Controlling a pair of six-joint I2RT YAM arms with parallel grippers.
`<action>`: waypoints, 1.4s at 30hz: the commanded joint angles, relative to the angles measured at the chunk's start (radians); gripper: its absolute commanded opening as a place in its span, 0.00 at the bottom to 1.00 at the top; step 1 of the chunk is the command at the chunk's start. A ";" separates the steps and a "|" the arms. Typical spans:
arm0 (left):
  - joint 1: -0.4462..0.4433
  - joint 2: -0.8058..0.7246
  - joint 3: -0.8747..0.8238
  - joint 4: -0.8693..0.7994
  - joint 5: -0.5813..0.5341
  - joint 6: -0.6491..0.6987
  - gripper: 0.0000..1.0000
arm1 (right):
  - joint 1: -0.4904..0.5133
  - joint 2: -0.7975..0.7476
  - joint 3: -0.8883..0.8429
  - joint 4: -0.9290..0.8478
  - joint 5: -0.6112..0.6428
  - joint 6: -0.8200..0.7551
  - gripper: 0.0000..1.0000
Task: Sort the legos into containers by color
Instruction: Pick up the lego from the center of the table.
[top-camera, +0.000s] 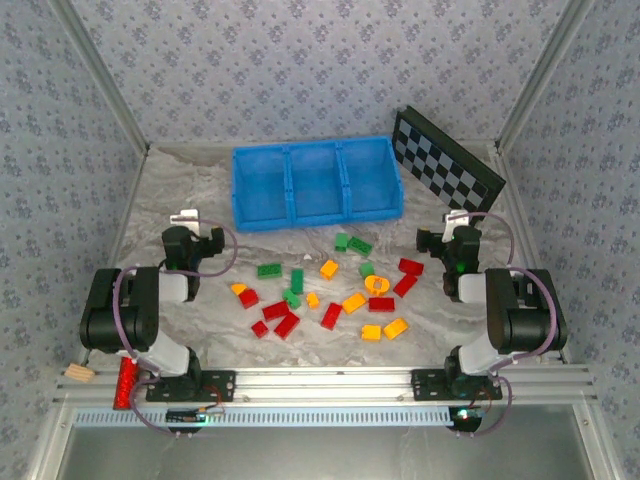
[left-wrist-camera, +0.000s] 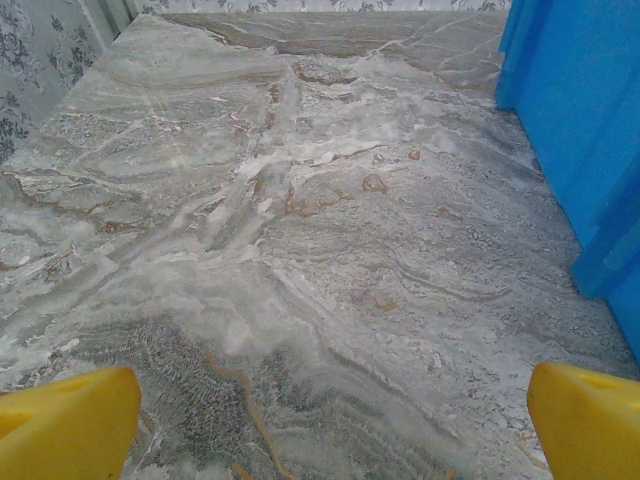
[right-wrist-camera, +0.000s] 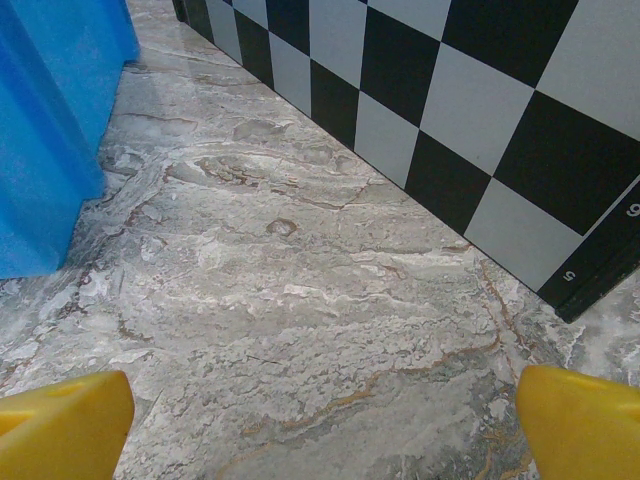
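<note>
Several red, green and orange-yellow legos lie scattered on the marble-patterned table between the two arms, among them a red brick (top-camera: 287, 324), a green one (top-camera: 352, 243) and an orange one (top-camera: 329, 268). Behind them stands the blue tray (top-camera: 290, 205) with three side-by-side containers; its wall also shows in the left wrist view (left-wrist-camera: 580, 120) and the right wrist view (right-wrist-camera: 50, 120). My left gripper (top-camera: 188, 218) (left-wrist-camera: 335, 420) stands open over bare table left of the tray. My right gripper (top-camera: 458, 218) (right-wrist-camera: 325, 420) stands open right of the tray, beside the checkered board. Neither holds anything.
A black-and-white checkered board (top-camera: 445, 160) (right-wrist-camera: 450, 100) leans at the back right, close to the right gripper. Patterned walls enclose the table on three sides. A red object (top-camera: 125, 382) rests on the aluminium frame by the left arm's base.
</note>
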 joint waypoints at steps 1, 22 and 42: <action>0.001 -0.007 0.013 0.005 0.017 -0.016 0.99 | 0.000 0.000 0.011 0.016 0.007 -0.009 1.00; 0.003 -0.007 0.013 0.004 0.022 -0.015 0.99 | -0.003 -0.025 0.051 -0.061 -0.010 -0.012 1.00; -0.146 -0.107 0.974 -1.371 0.235 -0.152 0.99 | 0.352 -0.033 0.754 -1.270 -0.336 -0.154 0.98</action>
